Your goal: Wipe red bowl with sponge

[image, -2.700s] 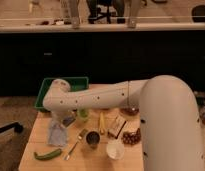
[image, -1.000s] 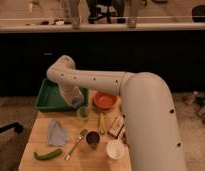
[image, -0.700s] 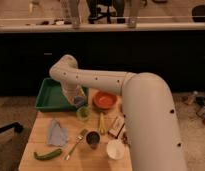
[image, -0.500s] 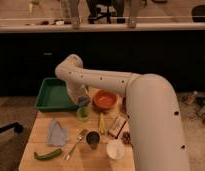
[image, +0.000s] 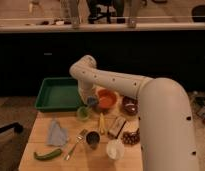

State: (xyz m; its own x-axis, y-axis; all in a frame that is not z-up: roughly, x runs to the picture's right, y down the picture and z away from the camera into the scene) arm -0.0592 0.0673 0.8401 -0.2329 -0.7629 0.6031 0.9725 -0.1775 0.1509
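1. The red bowl (image: 107, 99) stands on the wooden counter (image: 41, 142), just to the right of the claw (image: 91, 104) and almost touching it.
2. The claw hangs low over the counter at the left rim of the bowl. I cannot tell if it is wide or narrow. A grey-blue lump (image: 93, 101) sits at its tip; it is possibly the sponge, but the view is too dim to be sure.
3. Just below the claw, towards the camera, stands a small green cup (image: 83, 113).
4. To the left of the claw lies the green tray (image: 51, 95), at the far left corner of the counter.
5. Further right of the claw, past the red bowl, is a dark bowl (image: 129, 105).
6. Nearer to the camera than the claw are a yellow stick-like thing (image: 101, 123), a dark cup (image: 92, 139), a fork (image: 76, 143) and a white cup (image: 115, 148).
7. Below and left of the claw lie a blue cloth (image: 57, 133) and a long green vegetable (image: 47, 155).
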